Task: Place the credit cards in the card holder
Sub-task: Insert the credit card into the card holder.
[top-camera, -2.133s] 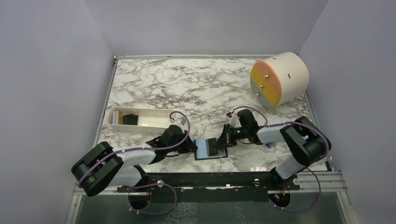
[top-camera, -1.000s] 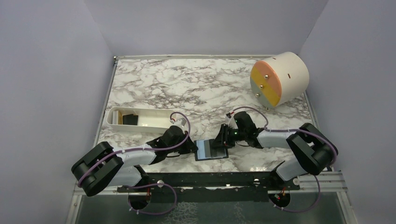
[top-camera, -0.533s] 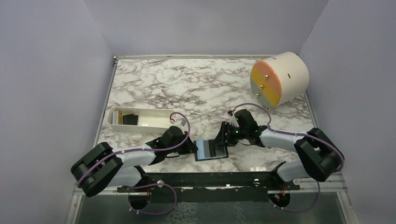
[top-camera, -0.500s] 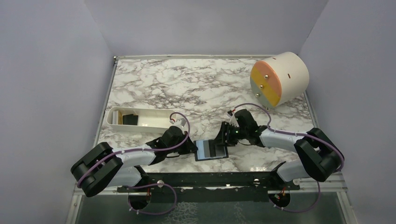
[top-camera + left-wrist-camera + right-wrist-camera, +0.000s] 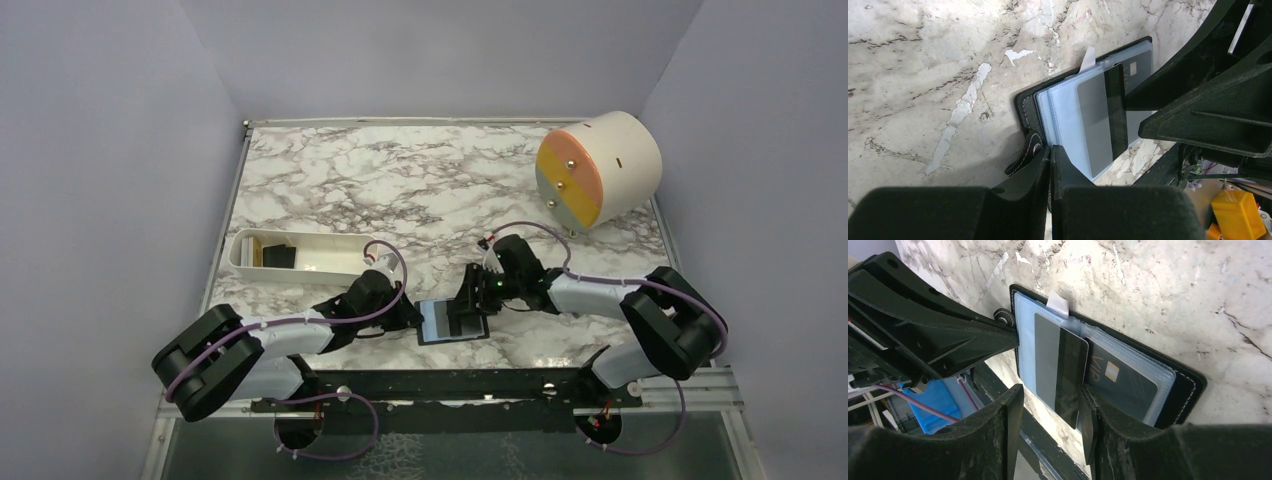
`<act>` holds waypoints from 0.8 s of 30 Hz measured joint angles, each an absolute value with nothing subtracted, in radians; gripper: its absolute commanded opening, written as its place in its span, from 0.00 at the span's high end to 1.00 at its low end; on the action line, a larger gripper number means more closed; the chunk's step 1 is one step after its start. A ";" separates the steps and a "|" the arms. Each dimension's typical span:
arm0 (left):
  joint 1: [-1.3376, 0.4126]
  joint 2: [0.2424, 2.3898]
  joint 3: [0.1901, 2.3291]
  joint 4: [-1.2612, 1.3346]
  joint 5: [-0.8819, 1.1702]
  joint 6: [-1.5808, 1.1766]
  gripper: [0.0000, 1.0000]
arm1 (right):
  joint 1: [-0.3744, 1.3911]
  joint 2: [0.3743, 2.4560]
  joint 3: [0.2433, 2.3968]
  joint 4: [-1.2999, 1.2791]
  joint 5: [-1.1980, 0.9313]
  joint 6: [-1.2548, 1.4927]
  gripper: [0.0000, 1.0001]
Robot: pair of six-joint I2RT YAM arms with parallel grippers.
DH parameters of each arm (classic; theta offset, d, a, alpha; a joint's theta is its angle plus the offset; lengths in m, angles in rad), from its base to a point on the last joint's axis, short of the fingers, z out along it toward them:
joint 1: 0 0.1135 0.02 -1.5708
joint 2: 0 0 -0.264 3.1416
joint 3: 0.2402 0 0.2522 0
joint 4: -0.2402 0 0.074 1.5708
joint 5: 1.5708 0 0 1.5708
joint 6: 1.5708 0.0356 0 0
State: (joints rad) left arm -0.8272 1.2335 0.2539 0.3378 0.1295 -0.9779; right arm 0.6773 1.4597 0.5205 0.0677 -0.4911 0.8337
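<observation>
The left gripper (image 5: pixel 1050 150), jaws together, sits at the open card holder's (image 5: pixel 452 322) 9 o'clock edge. The right gripper (image 5: pixel 1050 395), at 3 o'clock, has its jaws apart astride a striped credit card (image 5: pixel 1060 370).

— What's lying on the marble table (image 5: pixel 400 180)?
— Open card holder (image 5: pixel 435 320) between the left gripper (image 5: pixel 410 318) and right gripper (image 5: pixel 470 300); white tray (image 5: pixel 320 257) beyond the left one; drum (image 5: pixel 600 165) far past the right.

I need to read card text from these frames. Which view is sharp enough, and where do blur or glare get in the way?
Right wrist: holder sharp, VIP card readable, right fingers blurred and dark. Left wrist: striped card sharp, no print showing, left fingers soft. Top: even light, no glare, holder too small for text.
</observation>
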 measured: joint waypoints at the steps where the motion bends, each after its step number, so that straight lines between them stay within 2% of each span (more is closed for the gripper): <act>1: -0.827 1.234 0.254 0.339 0.130 -0.978 0.92 | 0.681 1.464 0.522 0.072 -0.491 0.834 0.55; 24: -0.827 1.238 0.254 0.344 0.130 -0.977 0.92 | 0.734 1.543 0.553 0.135 -0.505 0.859 0.58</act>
